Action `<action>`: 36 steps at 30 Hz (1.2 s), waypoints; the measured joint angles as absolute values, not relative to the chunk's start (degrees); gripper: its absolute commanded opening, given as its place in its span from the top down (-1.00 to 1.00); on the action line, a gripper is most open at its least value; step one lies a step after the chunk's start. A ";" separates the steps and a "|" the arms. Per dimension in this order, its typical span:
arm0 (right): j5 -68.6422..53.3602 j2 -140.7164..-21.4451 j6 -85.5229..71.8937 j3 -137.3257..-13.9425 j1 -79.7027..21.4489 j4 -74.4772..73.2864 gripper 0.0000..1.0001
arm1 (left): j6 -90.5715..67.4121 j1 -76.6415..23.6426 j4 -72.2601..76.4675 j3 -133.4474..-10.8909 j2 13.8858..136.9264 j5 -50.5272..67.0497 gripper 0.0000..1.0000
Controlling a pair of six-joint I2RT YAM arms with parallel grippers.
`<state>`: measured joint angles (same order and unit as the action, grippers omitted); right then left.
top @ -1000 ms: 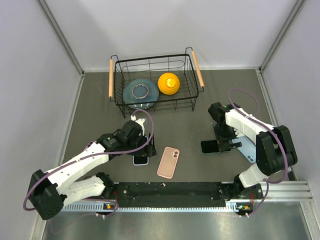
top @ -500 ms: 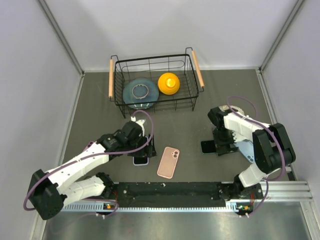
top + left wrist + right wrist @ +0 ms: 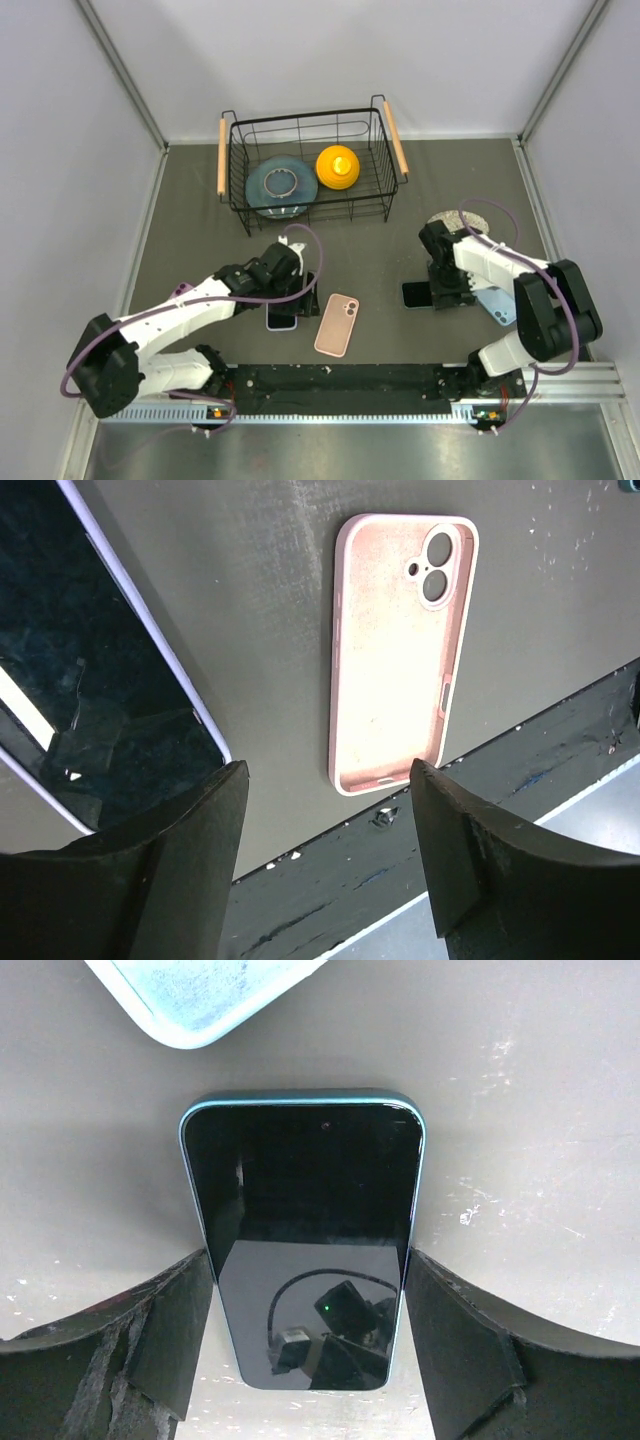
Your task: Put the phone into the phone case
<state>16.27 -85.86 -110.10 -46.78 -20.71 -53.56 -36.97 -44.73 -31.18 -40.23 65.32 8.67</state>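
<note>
Two phones and two cases lie on the grey table. A dark-screened phone with a teal rim (image 3: 417,294) (image 3: 305,1230) lies face up between the fingers of my right gripper (image 3: 447,291) (image 3: 308,1335). Both pads press its long edges. A light blue case (image 3: 497,306) (image 3: 200,990) sits just beyond it. My left gripper (image 3: 297,292) (image 3: 330,865) stands open over bare table, between a lilac-rimmed phone (image 3: 282,317) (image 3: 90,680) and an empty pink case (image 3: 337,325) (image 3: 400,650) lying hollow side up. Its left finger (image 3: 190,870) overlaps the lilac phone's corner.
A black wire basket (image 3: 385,170) with wooden handles stands at the back, holding a blue-grey dish (image 3: 278,186) and an orange object (image 3: 337,166). A round grey disc (image 3: 447,219) lies behind the right arm. The black rail (image 3: 350,378) (image 3: 420,830) runs along the near edge.
Both grippers' jaws have narrowed. The right gripper came down over the teal phone and closed onto its sides. The left gripper shifted slightly right, toward the pink case.
</note>
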 measured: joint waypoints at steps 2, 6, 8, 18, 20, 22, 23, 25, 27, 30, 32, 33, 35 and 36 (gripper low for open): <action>16.47 -84.58 -110.08 -45.71 -20.71 -53.01 -0.42 | -37.19 -45.32 -30.22 -40.23 66.70 8.54 -0.40; 18.04 -81.91 -108.18 -43.72 -20.73 -51.77 -0.42 | -37.58 -46.98 -28.45 -40.42 69.87 7.73 -0.43; 19.16 -81.36 -105.71 -43.18 -20.73 -51.33 -0.41 | -37.69 -48.03 -27.88 -40.99 71.92 7.22 -0.45; 18.70 -81.76 -85.25 -43.13 -20.73 -46.70 -0.33 | -39.38 -51.83 -25.21 -43.27 81.82 4.10 -0.37; 18.46 -81.76 -81.49 -43.13 -20.71 -45.58 -0.31 | -39.90 -52.14 -25.12 -43.31 83.48 3.09 -0.22; 18.06 -81.76 -77.32 -43.09 -20.71 -44.47 -0.28 | -40.56 -52.34 -24.91 -43.90 84.20 1.93 0.01; 17.89 -81.73 -75.42 -43.05 -20.71 -43.88 -0.26 | -40.73 -52.42 -24.62 -44.14 84.64 1.39 0.07; 17.32 -81.47 -71.42 -42.74 -20.71 -42.65 -0.25 | -41.25 -52.56 -24.23 -44.42 85.45 0.47 0.30; 16.58 -80.97 -67.77 -42.33 -20.71 -41.50 -0.23 | -41.82 -52.60 -23.97 -44.84 86.17 -0.10 0.45; 15.68 -79.88 -63.18 -41.36 -20.71 -39.83 -0.22 | -42.44 -52.62 -23.55 -45.63 87.48 -0.64 0.68; 15.09 -78.46 -60.16 -40.12 -20.71 -38.22 -0.21 | -43.31 -52.66 -23.68 -46.70 88.73 -0.43 0.86; 14.74 -77.60 -58.70 -39.42 -20.71 -37.32 -0.21 | -43.59 -52.66 -23.83 -47.07 89.06 -0.25 0.93; 13.93 -75.68 -55.81 -37.78 -20.71 -35.03 -0.18 | -44.31 -52.62 -24.29 -47.55 89.43 0.08 1.00; 13.54 -74.65 -54.41 -36.95 -20.71 -33.76 -0.18 | -44.88 -52.60 -24.27 -47.57 89.54 0.27 1.00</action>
<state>13.54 -74.65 -54.41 -36.95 -20.71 -33.76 -44.88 -52.60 -24.27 -47.57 89.54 0.27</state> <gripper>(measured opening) 0.696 0.029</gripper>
